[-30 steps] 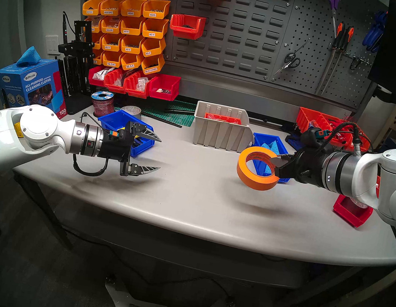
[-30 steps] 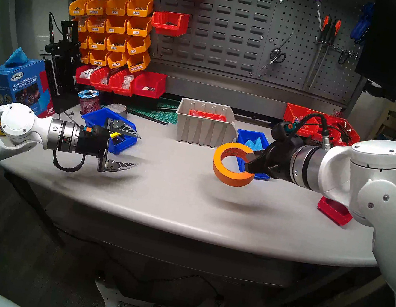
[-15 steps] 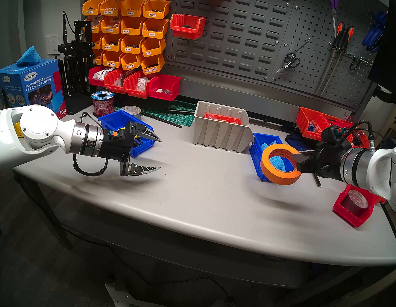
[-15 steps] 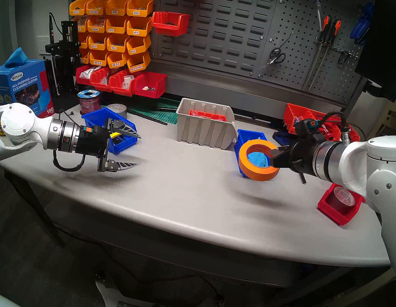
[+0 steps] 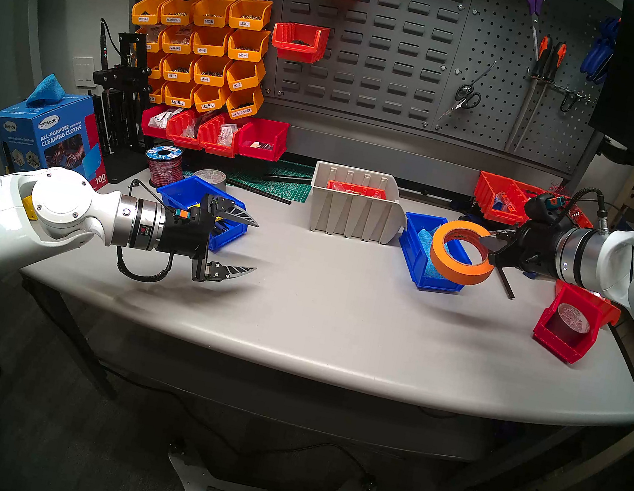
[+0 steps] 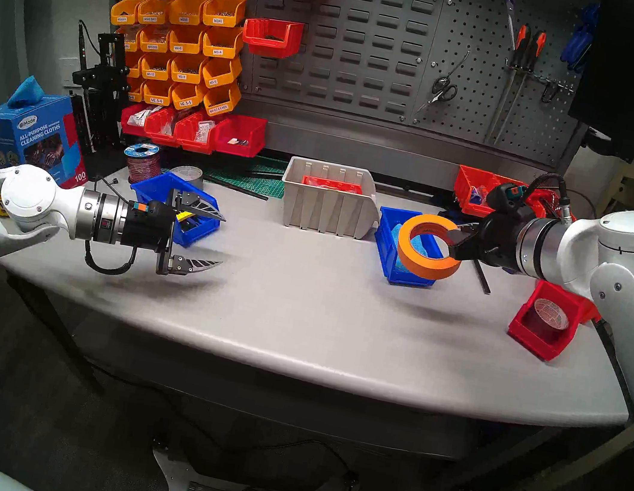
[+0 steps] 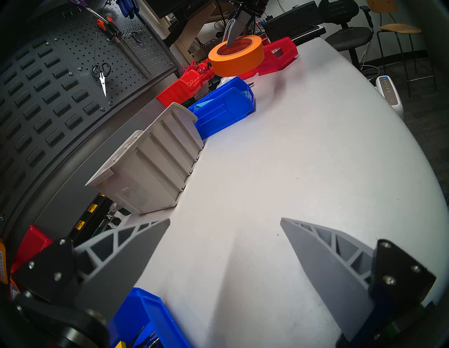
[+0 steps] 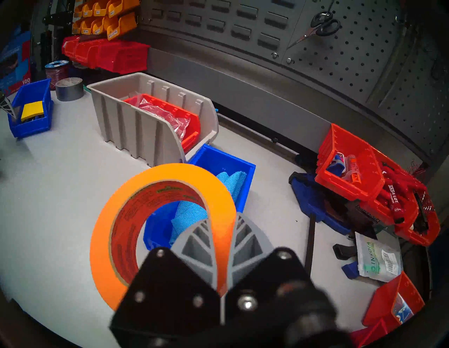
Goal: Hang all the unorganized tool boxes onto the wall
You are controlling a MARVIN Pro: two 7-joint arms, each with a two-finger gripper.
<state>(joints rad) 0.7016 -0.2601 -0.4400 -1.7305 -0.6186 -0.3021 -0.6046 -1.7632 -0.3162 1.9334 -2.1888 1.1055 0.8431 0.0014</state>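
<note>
A large beige ribbed tool box [image 5: 355, 207] stands mid-table with a red bin inside it. One blue tool box [image 5: 190, 191] sits at the left and another [image 5: 418, 256], holding a blue cloth, sits right of the beige one. The wall [image 5: 385, 40] of louvre slots rises behind them. My right gripper [image 5: 489, 250] is shut on the rim of an orange tape roll [image 5: 461, 251] and holds it in the air over the right blue box. The left gripper [image 5: 256, 247] hovers open and empty beside the left blue box.
A red bin [image 5: 567, 325] with a tape roll sits near the table's right edge. Cluttered red bins [image 5: 505, 196] stand at the back right, with a black rod [image 5: 507, 283] in front of them. Two red bins [image 5: 298, 41] hang on the louvres beside yellow-orange bins [image 5: 206, 50].
My right gripper has carried the orange tape roll to the right and slightly back, from over the bare table to above the right blue box. The left arm has not moved.
</note>
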